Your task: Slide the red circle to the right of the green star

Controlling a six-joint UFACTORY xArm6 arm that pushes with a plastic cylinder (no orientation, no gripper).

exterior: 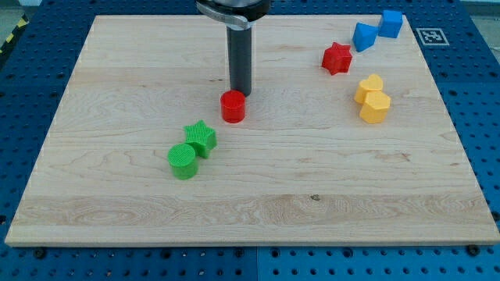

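Note:
The red circle (233, 106) sits on the wooden board near its middle, a little toward the view's top. The green star (201, 138) lies down and to the view's left of it, with a small gap between them. My tip (240, 93) stands just above the red circle in the view, at its top right edge, touching or nearly touching it. The dark rod rises from there to the view's top.
A green circle (183, 161) touches the green star at its lower left. A red star (337, 58), two blue blocks (364, 36) (391, 23) and two yellow blocks (369, 87) (375, 107) lie at the view's upper right. The wooden board (258, 203) ends in blue pegboard.

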